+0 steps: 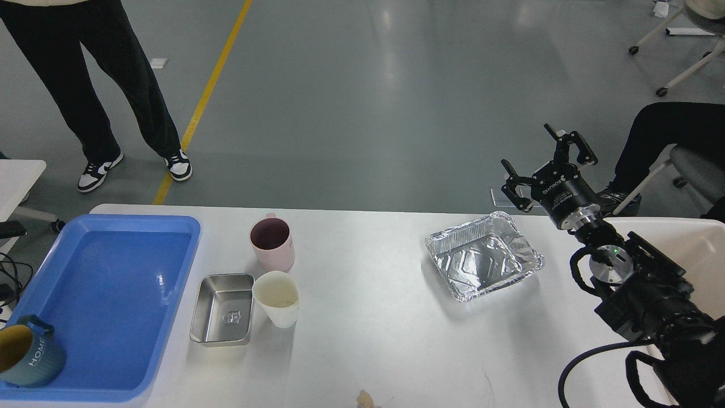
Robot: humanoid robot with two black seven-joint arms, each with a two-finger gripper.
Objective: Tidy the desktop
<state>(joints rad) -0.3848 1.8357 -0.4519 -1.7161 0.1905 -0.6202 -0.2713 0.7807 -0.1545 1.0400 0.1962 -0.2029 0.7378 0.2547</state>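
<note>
The white desktop [374, 317] fills the lower view. On it stand a pink mug [272, 244], a white cup [276, 298], a small steel tray [222, 309] and a crumpled foil tray [483, 262]. A blue plastic tray [113, 294] at the left holds a dark teal mug [25, 358] in its near corner. My right gripper [537, 160] is open and empty, raised beyond the table's far edge, up and right of the foil tray. My left arm is out of view; only the tips of its gripper's fingers show at the left edge.
A beige bin [694, 249] stands at the right edge behind my right arm. A small crumpled scrap [365, 399] lies at the table's front edge. A person [85, 85] stands on the floor beyond the table's left end; another sits at the far right [668, 133].
</note>
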